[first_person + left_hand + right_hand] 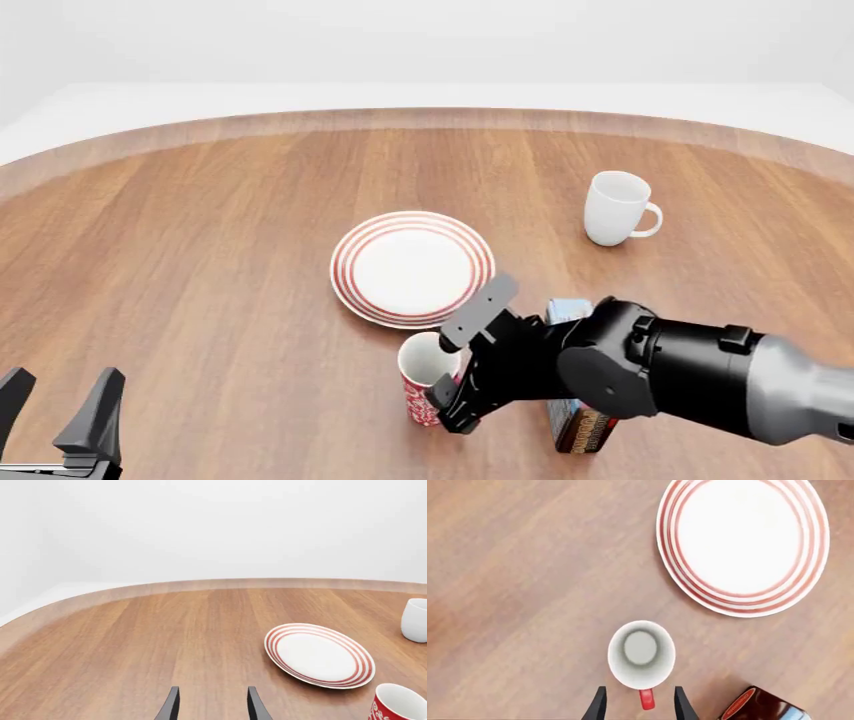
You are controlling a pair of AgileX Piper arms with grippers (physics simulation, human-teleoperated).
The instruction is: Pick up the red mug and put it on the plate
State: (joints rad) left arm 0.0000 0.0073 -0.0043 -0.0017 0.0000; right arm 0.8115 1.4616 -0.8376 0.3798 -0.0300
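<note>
The red mug (422, 384) stands upright on the table, just in front of the plate (411, 268). My right gripper (450, 375) hovers over the mug, open. In the right wrist view the red handle (646, 699) lies between the two fingers of the right gripper (640, 691), and the white inside of the mug (641, 652) faces the camera, with the plate (744, 545) beyond it. My left gripper (60, 405) is open and holds nothing at the near left corner, far from both. The left wrist view has the left gripper (213, 691), the plate (319, 655) and the mug's rim (398, 705).
A plain white mug (614, 208) stands at the back right, also in the left wrist view as the white mug (415, 620). A dark box (574, 425) stands on the table right beside my right arm, the same box (757, 707) showing near the red mug.
</note>
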